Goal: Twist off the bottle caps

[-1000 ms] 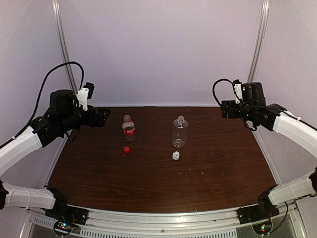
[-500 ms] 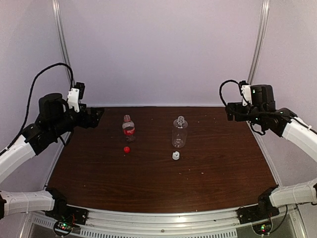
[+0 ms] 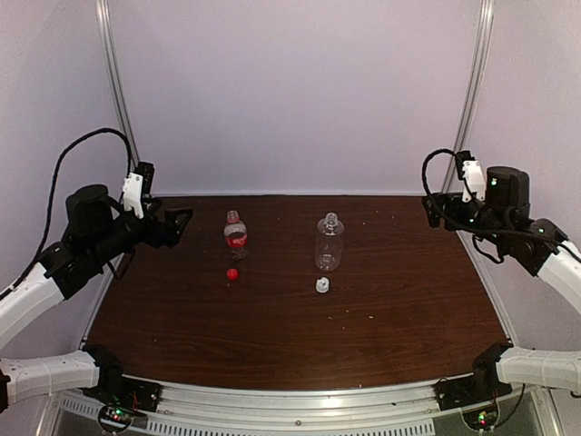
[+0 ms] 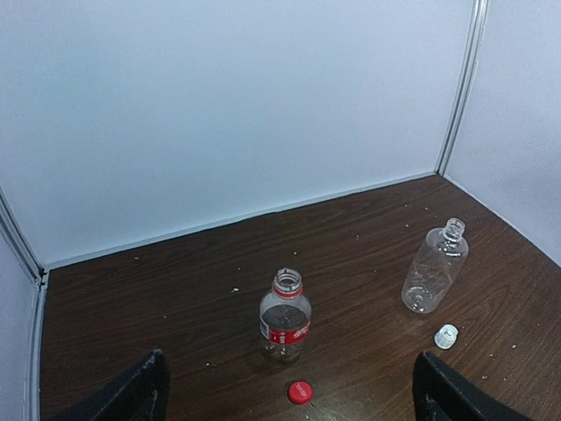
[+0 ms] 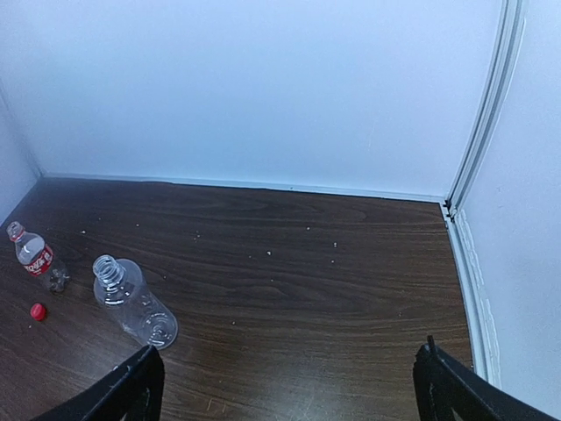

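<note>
Both bottles are seen upright on the worktop (image 3: 300, 336), uncapped. The red cap (image 3: 232, 273) lies just before the red-labelled bottle (image 3: 235, 234), the white cap (image 3: 321, 285) just before the unlabelled bottle (image 3: 329, 243). The left hand (image 3: 180, 222) and right hand (image 3: 428, 210) are held empty, fingers apart, well clear of the bottles on either side. Since a second ago both hands have been drawn outward; the bottles and caps are unmoved.

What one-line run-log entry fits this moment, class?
left gripper: open, empty | right gripper: open, empty | red cap: off, on table | white cap: off, on table | small bottle, large bottle: upright, uncapped
</note>
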Motion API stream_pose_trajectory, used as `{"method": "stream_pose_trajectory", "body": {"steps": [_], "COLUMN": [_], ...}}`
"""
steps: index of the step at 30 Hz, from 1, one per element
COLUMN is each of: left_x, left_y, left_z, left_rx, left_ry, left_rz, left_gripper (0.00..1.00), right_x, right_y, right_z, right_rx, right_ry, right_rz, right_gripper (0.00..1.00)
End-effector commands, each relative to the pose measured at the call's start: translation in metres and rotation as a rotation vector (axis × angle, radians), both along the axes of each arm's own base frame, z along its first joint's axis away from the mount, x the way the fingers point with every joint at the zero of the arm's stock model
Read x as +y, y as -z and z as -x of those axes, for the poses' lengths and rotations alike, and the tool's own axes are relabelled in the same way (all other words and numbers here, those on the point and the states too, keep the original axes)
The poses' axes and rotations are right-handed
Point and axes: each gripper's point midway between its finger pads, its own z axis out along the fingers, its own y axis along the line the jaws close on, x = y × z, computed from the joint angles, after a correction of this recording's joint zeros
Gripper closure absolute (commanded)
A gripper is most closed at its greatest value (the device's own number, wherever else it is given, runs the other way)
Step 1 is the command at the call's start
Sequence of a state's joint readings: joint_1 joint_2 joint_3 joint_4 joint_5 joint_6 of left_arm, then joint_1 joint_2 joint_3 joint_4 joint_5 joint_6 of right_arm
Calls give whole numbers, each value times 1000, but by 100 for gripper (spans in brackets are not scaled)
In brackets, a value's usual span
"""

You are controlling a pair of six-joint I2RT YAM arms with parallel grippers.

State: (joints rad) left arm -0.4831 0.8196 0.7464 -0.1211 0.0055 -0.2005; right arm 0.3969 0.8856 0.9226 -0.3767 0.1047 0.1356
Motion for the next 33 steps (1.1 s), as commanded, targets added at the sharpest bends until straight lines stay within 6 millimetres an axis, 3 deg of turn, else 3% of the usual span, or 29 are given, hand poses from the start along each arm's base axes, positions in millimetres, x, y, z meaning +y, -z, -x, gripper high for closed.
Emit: {"method": "stream_pose_trajectory", "body": {"steps": [1,33], "left_x": [-2,-1], "left_y": [-17,-14], "left_z": [-4,-4], "left_rx": [-53,-41], "left_ry": [11,4], "left_rz": [17,7], "left_gripper": [2,2], "right_x": [3,6], "right_y": [1,14], "right_z": [-1,-4], "right_rx": [-10,11], "right_ry": [-16,-21], "right_rz": [-11,-22], "right_gripper": [0,0]}}
